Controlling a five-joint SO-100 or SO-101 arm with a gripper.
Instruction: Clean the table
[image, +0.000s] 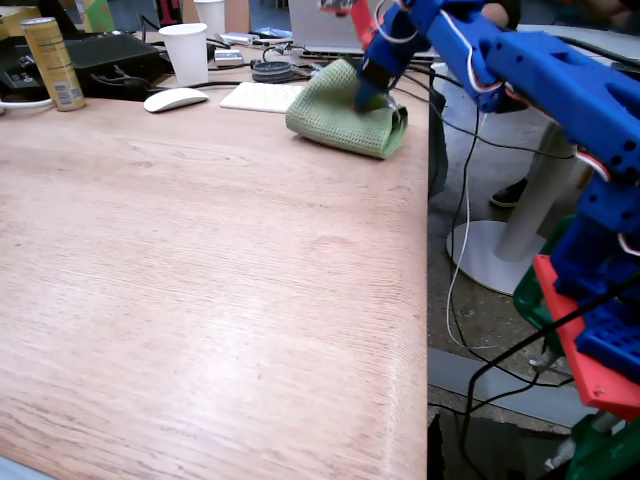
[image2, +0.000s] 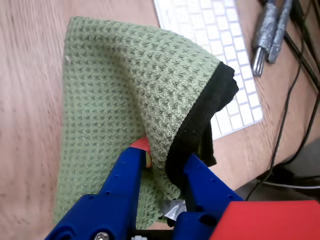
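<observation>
Fixed view, left to right: a yellow can (image: 52, 62) stands at the far left edge of the table (image: 200, 300), beside a black box (image: 115, 58). Next a white mouse (image: 175, 99) and a paper cup (image: 185, 53), then a white keyboard (image: 262, 96) lying flat. Just right of it sits a green cloth (image: 340, 120), bunched and folded near the table's far right corner. The blue arm (image: 540, 75) reaches in from the right, its claw (image: 372, 95) down on the cloth. Most of the wood-grain table top, filling the near and left part of the view, is bare. Off the right edge, a white pedestal table (image: 520, 215) stands on the floor. Wrist view: the claw (image2: 167, 172) pinches a raised fold of the cloth (image2: 110, 100), black hem (image2: 200, 120) draped over the right finger (image2: 207, 187); left finger (image2: 125, 175) presses from the other side. Keyboard (image2: 210, 30) at upper right, partly under the cloth; cables (image2: 270, 35) further right.
</observation>
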